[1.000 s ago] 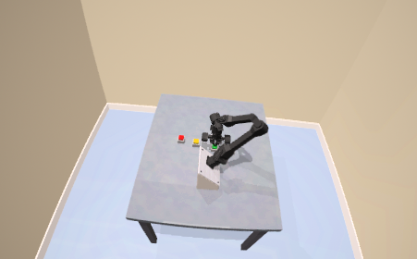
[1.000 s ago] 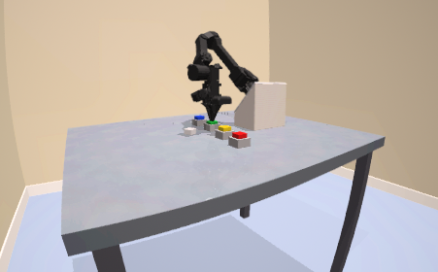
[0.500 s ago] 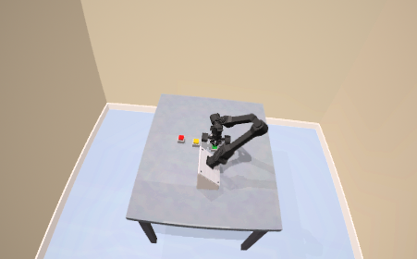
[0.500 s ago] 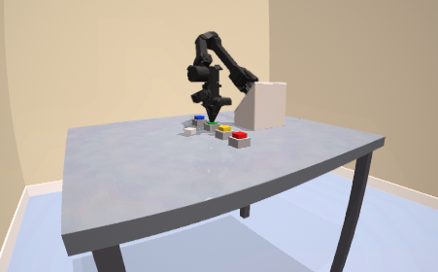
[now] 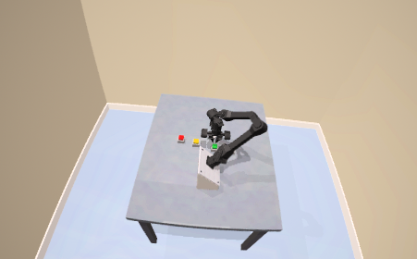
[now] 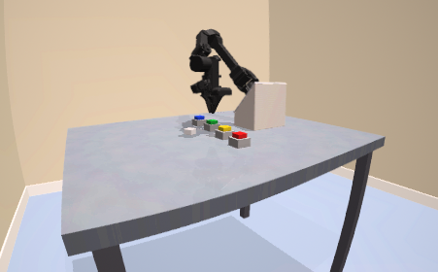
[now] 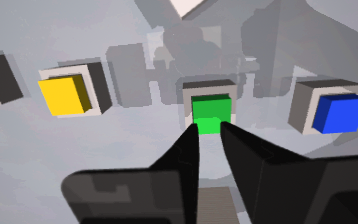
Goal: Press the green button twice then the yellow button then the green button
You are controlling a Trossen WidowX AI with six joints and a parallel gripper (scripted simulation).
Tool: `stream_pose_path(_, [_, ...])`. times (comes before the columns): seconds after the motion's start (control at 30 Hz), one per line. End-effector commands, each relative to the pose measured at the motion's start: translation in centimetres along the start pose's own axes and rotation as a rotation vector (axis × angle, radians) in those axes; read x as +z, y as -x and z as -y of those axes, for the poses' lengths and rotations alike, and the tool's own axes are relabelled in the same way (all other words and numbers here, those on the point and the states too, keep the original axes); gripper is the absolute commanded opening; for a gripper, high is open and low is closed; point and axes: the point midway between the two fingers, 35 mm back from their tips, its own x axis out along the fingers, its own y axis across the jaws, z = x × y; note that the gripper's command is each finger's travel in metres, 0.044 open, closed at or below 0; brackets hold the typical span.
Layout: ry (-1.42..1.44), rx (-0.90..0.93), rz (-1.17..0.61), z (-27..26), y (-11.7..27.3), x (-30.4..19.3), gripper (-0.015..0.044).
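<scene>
The green button stands in its grey housing, its cap raised. My gripper points down a little above the green button. Its fingertips are slightly apart with nothing held between them, so it is open by a narrow gap. In the wrist view the tips overlap the near edge of the green cap. The yellow button stands beside the green one, its cap raised.
The red button is beyond the yellow one. The blue button is on the green one's other side. A white block lies near the row. A pale wedge-shaped stand is by the arm's base.
</scene>
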Motion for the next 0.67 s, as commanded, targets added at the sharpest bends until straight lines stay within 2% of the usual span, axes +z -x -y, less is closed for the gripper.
stream_pose_path(0.0, [0.003,0.02,0.01,-2.8,1.5,2.0,0.0151])
stream_pose_path(0.3, [0.004,0.036,0.009,-14.7,5.2,4.9,0.0387])
stream_pose_path(0.47, [-0.004,0.02,0.007,-21.6,6.2,3.8,0.04])
stream_pose_path(0.63, [-0.005,0.016,0.007,-22.6,6.3,3.5,0.04])
